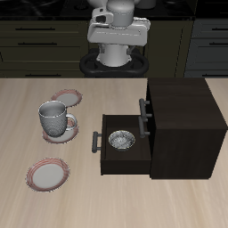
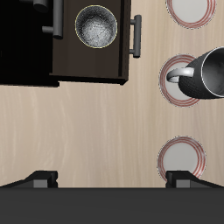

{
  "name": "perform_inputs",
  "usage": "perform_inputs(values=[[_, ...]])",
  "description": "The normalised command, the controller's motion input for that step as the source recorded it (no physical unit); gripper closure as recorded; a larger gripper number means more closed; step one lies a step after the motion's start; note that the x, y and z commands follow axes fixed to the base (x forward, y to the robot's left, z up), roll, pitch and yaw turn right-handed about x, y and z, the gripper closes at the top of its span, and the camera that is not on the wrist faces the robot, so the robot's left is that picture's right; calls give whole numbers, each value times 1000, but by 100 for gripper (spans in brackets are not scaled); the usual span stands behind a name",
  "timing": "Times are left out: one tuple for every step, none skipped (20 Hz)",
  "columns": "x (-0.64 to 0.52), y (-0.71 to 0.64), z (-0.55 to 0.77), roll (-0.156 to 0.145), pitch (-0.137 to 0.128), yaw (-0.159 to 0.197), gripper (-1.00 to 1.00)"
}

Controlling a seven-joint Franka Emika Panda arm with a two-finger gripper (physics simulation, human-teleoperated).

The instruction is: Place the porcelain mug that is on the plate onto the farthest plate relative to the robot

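The porcelain mug (image 1: 53,116) is pale grey-white and stands upright on the plate (image 1: 62,133), a small pale saucer. In the wrist view the mug (image 2: 206,74) looks dark outside and its handle points toward the drawer; the plate (image 2: 173,87) shows under it. The farthest plate (image 1: 47,174), pink-rimmed, lies bare near the table's front edge and also shows in the wrist view (image 2: 191,9). My gripper (image 1: 116,40) hangs high over the table's back, well away from the mug. In the wrist view the gripper (image 2: 109,179) is open and empty, its fingers (image 2: 39,179) wide apart.
A second pink-rimmed saucer (image 1: 65,96) lies behind the mug, nearer the robot; it also shows in the wrist view (image 2: 182,157). A dark cabinet (image 1: 183,125) stands beside the plates, its open drawer (image 1: 105,158) holding a metallic bowl (image 1: 121,140).
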Motion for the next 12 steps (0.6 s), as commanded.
perform_inputs(values=[[47,-174,36,-27,-70,27,-100],[160,-309,22,1,29,-48,-100],[100,-281,48,16,39,-92,-100],[125,-293,88,41,-9,-17,-100],[115,-429,105,-82,-54,-10,-100],[155,-311,61,30,39,-60,-100],[155,-468,82,86,14,-20,-100],[106,-301,93,-75,-54,9,-100],[205,-339,30,90,73,-68,-100],[117,-429,125,-5,-4,-58,-100],[308,-1086,277,40,-30,-111,-100],[130,-429,166,-46,-110,99,-100]])
